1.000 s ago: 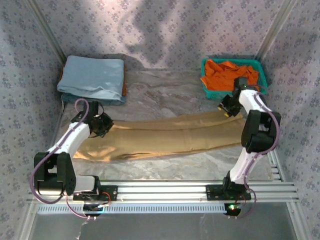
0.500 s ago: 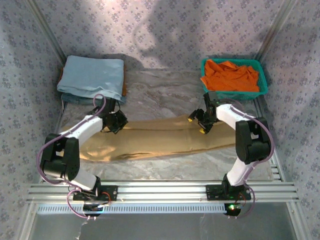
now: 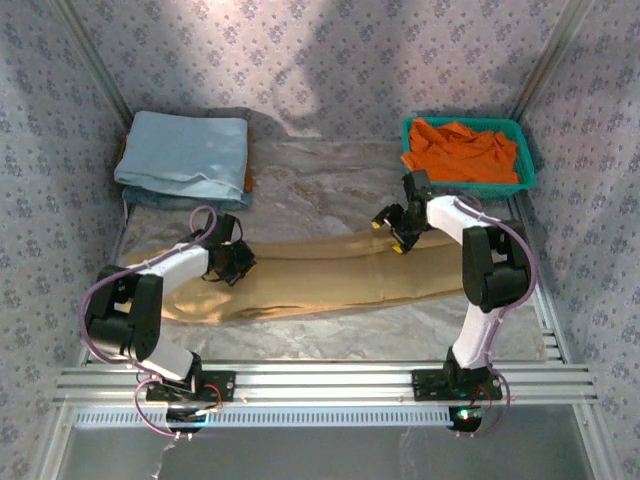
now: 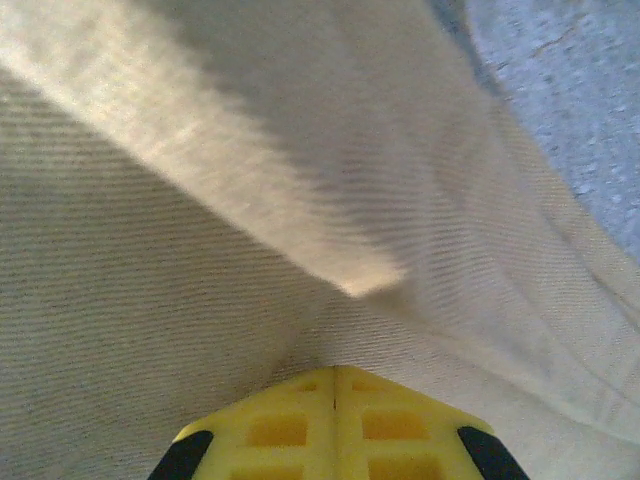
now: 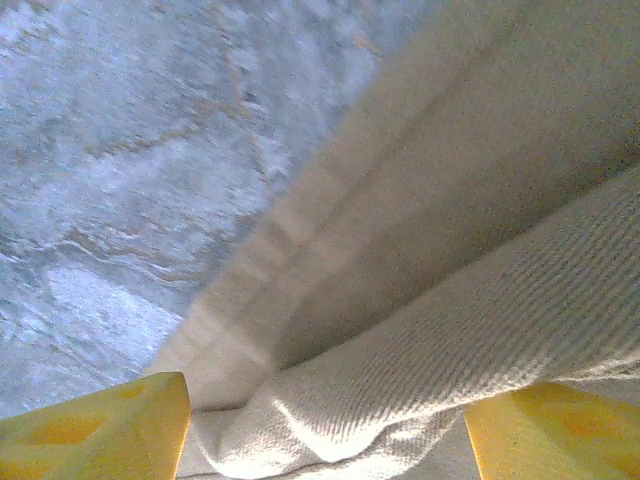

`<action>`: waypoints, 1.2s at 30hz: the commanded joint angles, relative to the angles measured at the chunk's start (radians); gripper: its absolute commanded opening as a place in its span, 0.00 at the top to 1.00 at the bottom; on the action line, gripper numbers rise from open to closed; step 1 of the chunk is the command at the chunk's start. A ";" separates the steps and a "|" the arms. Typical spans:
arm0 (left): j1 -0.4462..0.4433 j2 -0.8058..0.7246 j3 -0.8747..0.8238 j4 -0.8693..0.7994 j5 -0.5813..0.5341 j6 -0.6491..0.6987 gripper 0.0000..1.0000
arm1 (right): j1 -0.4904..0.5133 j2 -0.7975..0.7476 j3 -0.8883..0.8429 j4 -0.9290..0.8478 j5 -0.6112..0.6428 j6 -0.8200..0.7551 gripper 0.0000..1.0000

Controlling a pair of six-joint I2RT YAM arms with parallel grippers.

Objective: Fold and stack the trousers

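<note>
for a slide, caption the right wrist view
Right gripper, jaws wide apart, straddling a bunched fold of soft tan trousers with the grey marbled table beyond

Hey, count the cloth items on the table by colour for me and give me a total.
Tan: 1, the trousers
Light blue: 1, the folded cloth
Orange: 1, the garment in the teal basket
Total: 3, leaving out an orange sliver beside the folded cloth, too small to judge
</note>
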 commanded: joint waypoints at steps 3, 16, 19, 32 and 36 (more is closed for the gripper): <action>-0.005 -0.015 -0.031 0.030 -0.008 0.013 1.00 | 0.003 0.053 0.102 -0.055 0.001 -0.012 0.27; -0.005 -0.018 0.058 -0.015 0.017 0.063 1.00 | -0.034 0.198 0.402 -0.182 0.024 -0.127 0.29; -0.005 0.013 0.111 -0.023 0.027 0.076 1.00 | -0.036 0.168 0.439 -0.210 0.054 -0.164 0.29; -0.137 0.080 0.231 -0.035 0.050 0.115 1.00 | 0.151 -0.094 0.149 -0.222 0.141 -0.284 0.50; -0.223 0.136 0.256 -0.010 0.058 0.151 1.00 | 0.242 -0.062 0.107 -0.213 0.183 -0.316 0.91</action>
